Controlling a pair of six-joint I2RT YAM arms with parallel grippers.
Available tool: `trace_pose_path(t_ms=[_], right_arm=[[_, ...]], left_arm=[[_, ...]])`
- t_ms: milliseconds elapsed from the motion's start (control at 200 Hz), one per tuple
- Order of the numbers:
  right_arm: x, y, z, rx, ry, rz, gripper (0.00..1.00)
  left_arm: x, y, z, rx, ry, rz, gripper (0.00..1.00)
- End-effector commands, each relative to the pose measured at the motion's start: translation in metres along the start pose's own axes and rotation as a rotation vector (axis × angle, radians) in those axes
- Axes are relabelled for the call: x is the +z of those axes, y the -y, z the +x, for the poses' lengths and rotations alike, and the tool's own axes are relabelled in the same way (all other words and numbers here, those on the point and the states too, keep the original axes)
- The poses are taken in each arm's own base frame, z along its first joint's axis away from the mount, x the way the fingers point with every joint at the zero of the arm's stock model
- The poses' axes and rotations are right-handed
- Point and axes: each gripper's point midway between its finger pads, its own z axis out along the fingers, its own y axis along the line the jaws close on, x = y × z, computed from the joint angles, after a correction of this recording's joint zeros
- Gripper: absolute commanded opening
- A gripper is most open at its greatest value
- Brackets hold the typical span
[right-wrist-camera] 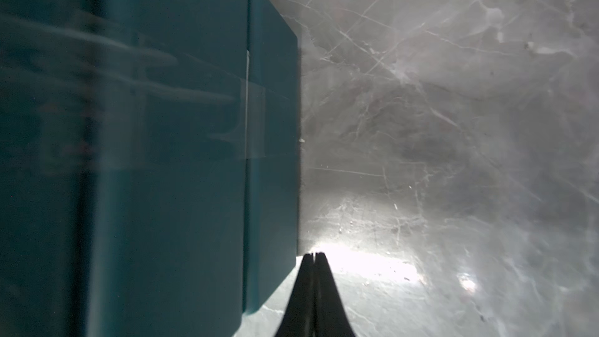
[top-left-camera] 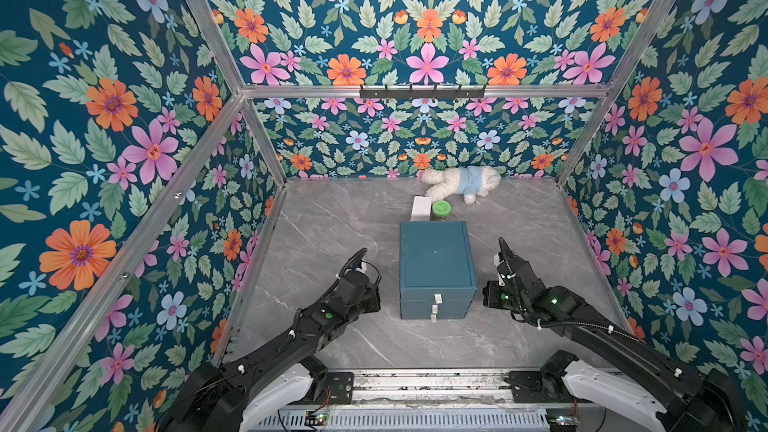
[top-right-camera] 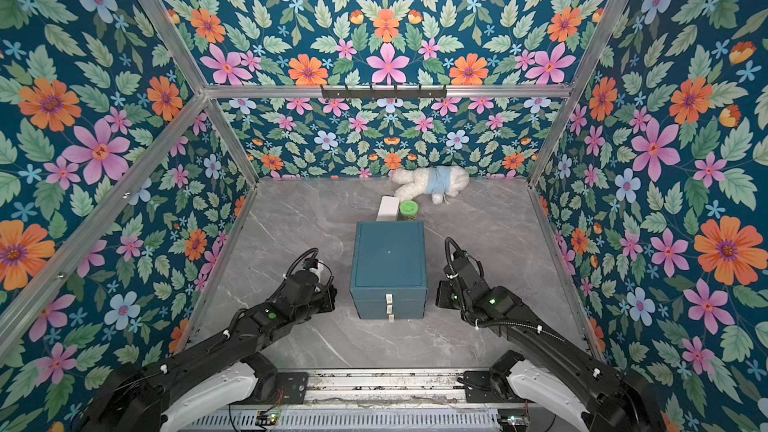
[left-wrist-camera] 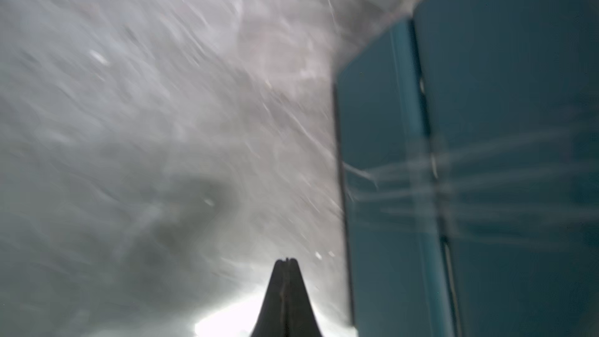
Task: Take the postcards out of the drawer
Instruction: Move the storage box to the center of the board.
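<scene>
The teal boxy 3-drawer chest (top-left-camera: pixel 436 259) stands upright on the grey marble tabletop (top-left-camera: pixel 332 222) before me, drawers shut, white pull tabs (top-left-camera: pixel 435 308) facing me.

- No legible text, number, brand or sign appears in any view.
- The drawer chest (top-left-camera: pixel 436 259), centre of the tabletop: three small pale tabs (top-left-camera: pixel 437 298) on its drawer fronts, seen in both top views, too small to show any writing.
- The green-lidded jar (top-left-camera: pixel 441 206) and white box (top-left-camera: pixel 420 207), toward the tabletop's far edge: print cannot be made out.
- Wrist views: blurred, nothing readable.
</scene>
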Motion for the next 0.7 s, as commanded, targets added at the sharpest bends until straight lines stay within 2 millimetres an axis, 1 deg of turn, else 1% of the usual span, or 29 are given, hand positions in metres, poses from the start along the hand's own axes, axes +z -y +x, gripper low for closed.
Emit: trace_pose_path(t_ms=[0, 195, 305, 415, 490, 545, 695], right_arm=[[0.003, -0.016, -0.009, -0.004, 0.013, -0.02, 0.0], [0.014, -0.035, -0.014, -0.042, -0.016, -0.015, 0.0], [0.017, -0.047, -0.025, -0.049, 0.003, -0.034, 0.0], [0.024, -0.06, -0.04, -0.074, 0.034, -0.048, 0.0], [0.031, -0.069, -0.05, -0.101, 0.046, -0.046, 0.0], [0.037, -0.075, -0.058, -0.13, 0.049, -0.037, 0.0], [0.056, -0.077, -0.085, -0.22, 0.06, 0.044, 0.0]], left_arm=[[0.001, 0.029, -0.004, -0.103, 0.031, 0.078, 0.0], [0.007, 0.058, -0.003, -0.052, 0.03, 0.071, 0.0], [0.012, 0.073, -0.005, -0.037, 0.018, 0.075, 0.0], [0.018, 0.084, -0.014, -0.018, 0.032, 0.064, 0.0], [0.02, 0.091, -0.024, 0.001, 0.057, 0.059, 0.0], [0.022, 0.093, -0.032, 0.017, 0.082, 0.039, 0.0], [0.024, 0.094, -0.049, 0.052, 0.136, -0.011, 0.0]])
